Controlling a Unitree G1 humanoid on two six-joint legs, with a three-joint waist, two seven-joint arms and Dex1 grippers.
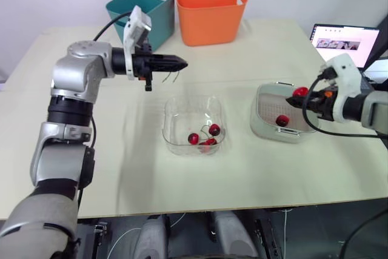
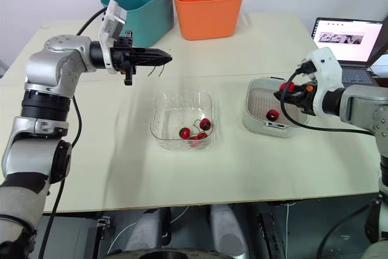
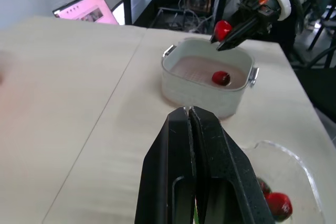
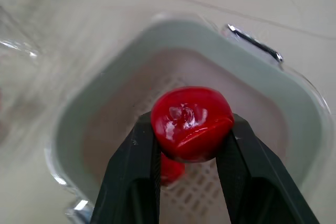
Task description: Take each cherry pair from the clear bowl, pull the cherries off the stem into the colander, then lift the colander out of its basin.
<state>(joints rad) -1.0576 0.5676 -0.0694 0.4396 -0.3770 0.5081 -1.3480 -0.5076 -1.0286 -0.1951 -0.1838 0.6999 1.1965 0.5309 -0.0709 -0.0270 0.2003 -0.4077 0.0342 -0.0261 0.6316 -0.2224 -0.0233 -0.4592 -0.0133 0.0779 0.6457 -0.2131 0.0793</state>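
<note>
My left gripper (image 1: 182, 63) hangs above the table behind the clear bowl (image 1: 173, 104), shut on a thin bare cherry stem (image 1: 174, 77) that dangles from its tips. Cherries on stems (image 1: 204, 137) lie in the bowl's near right corner. At the right, my right gripper (image 1: 301, 96) is shut on a single red cherry (image 4: 191, 116), held just above the white colander (image 3: 205, 69) that sits in its pale basin (image 1: 267, 127). One loose cherry (image 1: 282, 120) rests on the colander's floor.
A teal bin (image 1: 145, 7) and an orange bin (image 1: 211, 13) stand side by side at the back of the table. An open laptop (image 1: 347, 42) sits at the far right, behind my right arm.
</note>
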